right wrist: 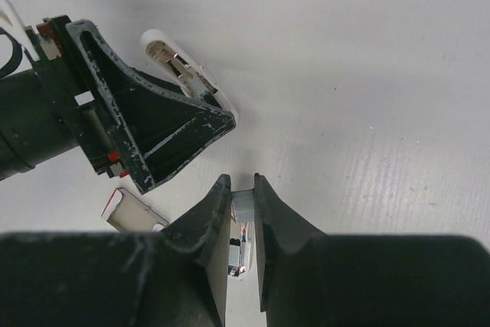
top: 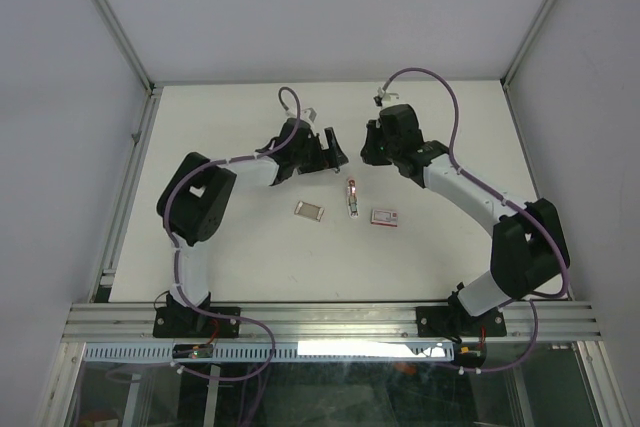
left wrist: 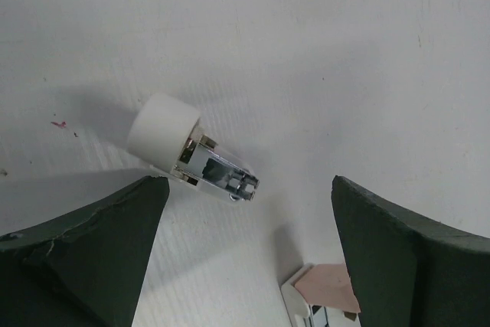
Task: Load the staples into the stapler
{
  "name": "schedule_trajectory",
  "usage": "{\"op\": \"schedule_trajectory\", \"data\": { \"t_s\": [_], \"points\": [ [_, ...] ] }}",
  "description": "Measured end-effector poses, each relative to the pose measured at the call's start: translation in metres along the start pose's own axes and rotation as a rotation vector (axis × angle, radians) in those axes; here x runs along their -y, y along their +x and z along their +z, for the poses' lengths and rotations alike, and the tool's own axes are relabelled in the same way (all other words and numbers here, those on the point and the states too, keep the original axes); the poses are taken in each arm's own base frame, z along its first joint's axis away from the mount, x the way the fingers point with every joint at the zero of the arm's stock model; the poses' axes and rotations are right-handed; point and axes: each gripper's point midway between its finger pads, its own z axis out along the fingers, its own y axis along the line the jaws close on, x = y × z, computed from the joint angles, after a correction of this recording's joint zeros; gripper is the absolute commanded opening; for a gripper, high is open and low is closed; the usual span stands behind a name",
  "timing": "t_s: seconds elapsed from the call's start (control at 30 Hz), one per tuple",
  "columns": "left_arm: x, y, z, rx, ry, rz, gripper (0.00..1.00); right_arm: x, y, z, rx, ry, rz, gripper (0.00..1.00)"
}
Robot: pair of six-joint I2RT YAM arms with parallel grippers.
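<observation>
The stapler point(top: 351, 197), pink and grey with silvery metal, lies on the white table between the two grippers. Its pink end shows at the bottom of the left wrist view point(left wrist: 325, 290), and part of it shows between my right fingers point(right wrist: 239, 256). My right gripper point(top: 372, 152) point(right wrist: 240, 181) is shut on a short grey strip of staples point(right wrist: 243, 203), held above the stapler. My left gripper point(top: 330, 155) point(left wrist: 249, 189) is open and empty just beyond the stapler. It also shows in the right wrist view point(right wrist: 153, 128).
A white-capped chrome piece point(left wrist: 191, 155) point(right wrist: 187, 74) lies on the table just past my left fingers. A small open cardboard tray point(top: 309, 210) point(right wrist: 134, 212) lies left of the stapler. A red-and-white flat box point(top: 385, 216) lies to its right. White walls enclose the table.
</observation>
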Motion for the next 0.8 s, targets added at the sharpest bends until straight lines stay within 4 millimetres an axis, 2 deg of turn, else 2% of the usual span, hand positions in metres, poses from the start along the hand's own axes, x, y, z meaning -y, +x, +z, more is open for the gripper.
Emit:
{"op": "schedule_trajectory", "data": {
  "t_s": [0.27,0.5,0.57,0.63,0.7,0.8],
  "points": [
    [0.001,-0.009,0.017,0.012,-0.001,0.038,0.94,0.001,0.006,0.001,-0.013,0.000,0.006,0.17],
    [-0.005,-0.011,0.013,0.023,-0.014,0.066,0.95,0.000,0.007,0.003,-0.018,-0.008,0.013,0.17],
    [-0.011,-0.011,0.003,0.027,-0.031,0.062,0.96,0.000,0.008,0.006,-0.024,-0.009,0.016,0.17],
    [-0.017,-0.014,-0.016,0.040,-0.045,0.053,0.97,-0.003,0.011,0.011,-0.035,-0.008,0.017,0.17],
    [-0.020,-0.026,-0.037,0.069,-0.051,0.042,0.97,-0.005,0.013,0.017,-0.045,-0.003,0.013,0.17],
    [-0.022,-0.061,-0.078,0.148,-0.032,0.010,0.97,-0.014,0.016,0.028,-0.057,0.000,-0.004,0.17]
  ]
}}
